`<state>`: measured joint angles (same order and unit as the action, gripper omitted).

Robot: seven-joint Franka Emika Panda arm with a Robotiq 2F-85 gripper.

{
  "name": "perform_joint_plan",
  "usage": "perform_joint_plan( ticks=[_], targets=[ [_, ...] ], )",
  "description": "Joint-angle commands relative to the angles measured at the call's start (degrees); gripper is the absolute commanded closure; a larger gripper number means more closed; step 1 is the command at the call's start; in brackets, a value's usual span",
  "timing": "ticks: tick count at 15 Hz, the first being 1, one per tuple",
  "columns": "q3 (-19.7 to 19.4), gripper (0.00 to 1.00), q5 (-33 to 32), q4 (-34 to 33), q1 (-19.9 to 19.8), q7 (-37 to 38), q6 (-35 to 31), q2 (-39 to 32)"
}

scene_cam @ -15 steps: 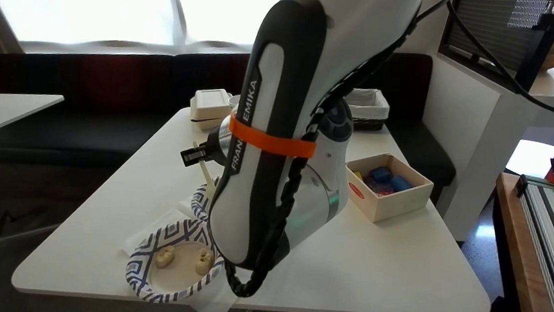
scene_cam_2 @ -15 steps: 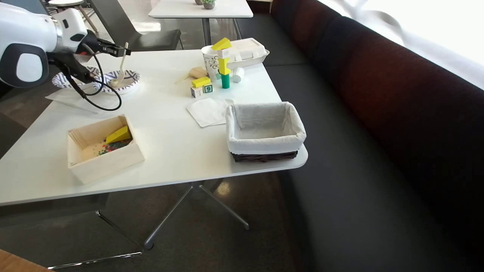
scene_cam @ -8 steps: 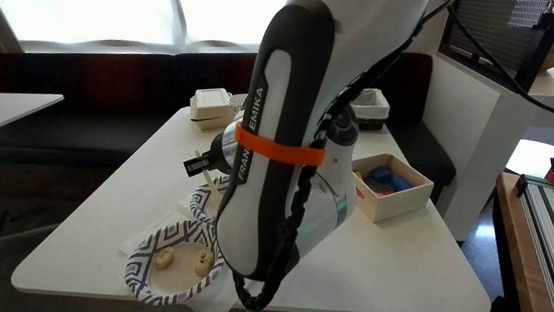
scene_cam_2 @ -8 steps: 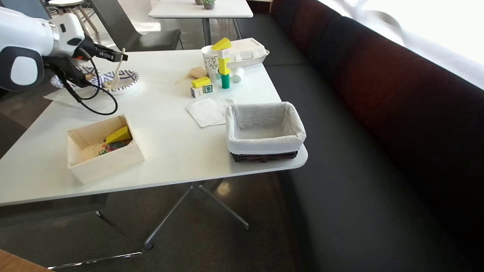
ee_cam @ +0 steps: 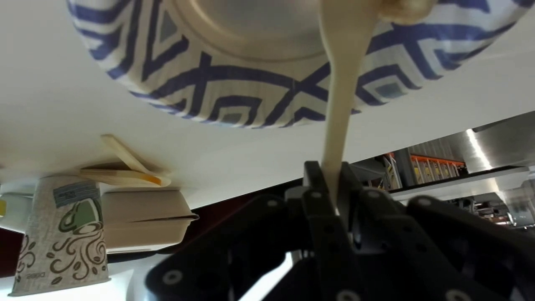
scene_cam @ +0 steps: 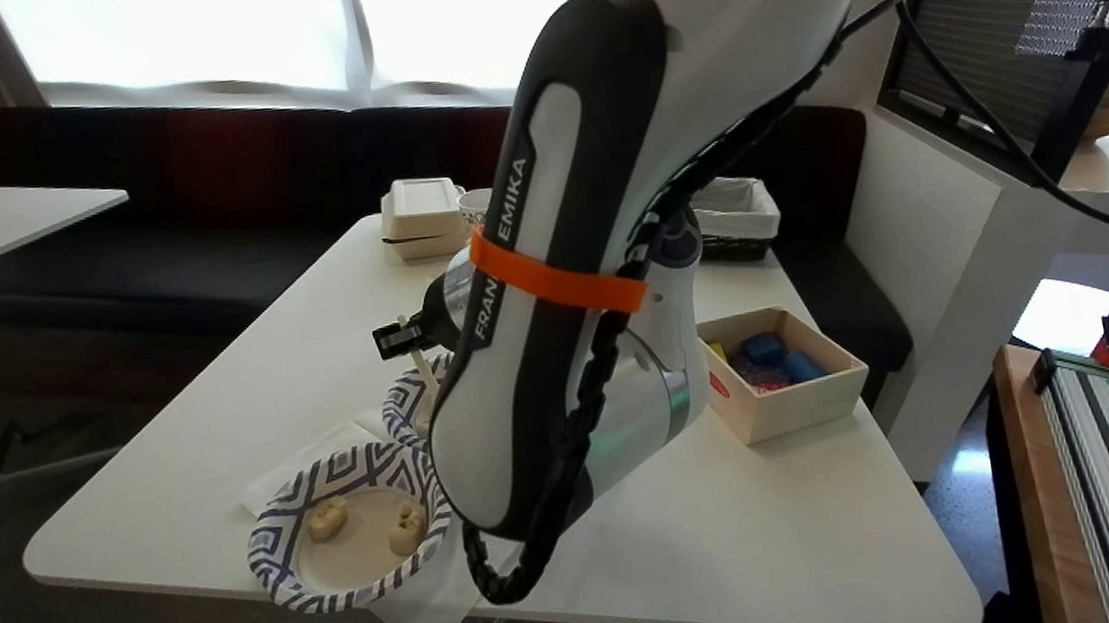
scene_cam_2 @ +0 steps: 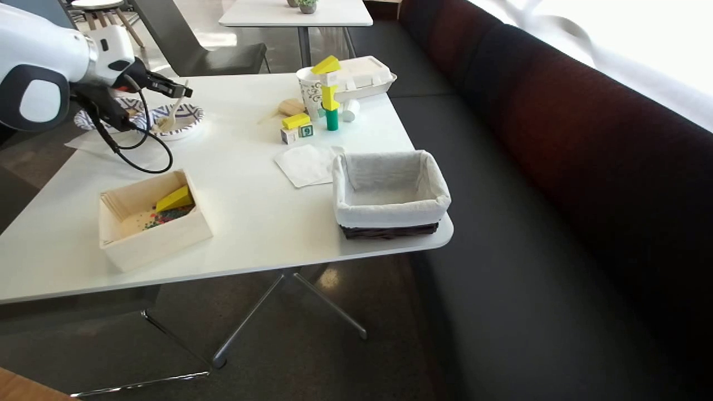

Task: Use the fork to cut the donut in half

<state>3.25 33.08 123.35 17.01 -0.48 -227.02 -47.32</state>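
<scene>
My gripper (ee_cam: 329, 171) is shut on the handle of a pale fork (ee_cam: 340, 96). The gripper also shows in both exterior views (scene_cam: 396, 340) (scene_cam_2: 188, 91). The fork (scene_cam_2: 175, 108) slants down into a patterned paper plate (scene_cam_2: 192, 114). Its head is beside or on a pale donut (scene_cam_2: 162, 123); I cannot tell if it presses in. In the wrist view the donut (ee_cam: 407, 10) is cut off by the top edge, as are the fork's tines. A nearer plate (scene_cam: 274, 547) holds two small donut-like pieces (scene_cam: 328, 518) (scene_cam: 407, 528).
Napkins (scene_cam: 439, 603) lie under the plates. A wooden box (scene_cam_2: 156, 239) with blocks and a lined basket (scene_cam_2: 392, 214) stand on the table. A patterned cup (scene_cam_2: 309, 92), stacked blocks (scene_cam_2: 331, 100) and a takeaway box (scene_cam_2: 365, 75) stand farther along.
My gripper has come down a little over the second, with the fork in it. The fork's head first shifted toward the donut side of the plate.
</scene>
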Motion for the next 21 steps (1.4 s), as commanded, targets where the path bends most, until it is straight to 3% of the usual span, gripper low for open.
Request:
perform_joint_plan(
  ticks=[1, 14, 21],
  targets=[
    [1.0, 0.97, -1.8, 0.7, -2.8, 3.8, 3.9, 1.6],
    [3.0, 0.97, -7.1, 1.4, -9.6, 14.6, 6.5, 5.4],
    [3.2, 0.97, -8.1, 1.2, -10.7, 16.2, 5.4, 6.2]
  ],
)
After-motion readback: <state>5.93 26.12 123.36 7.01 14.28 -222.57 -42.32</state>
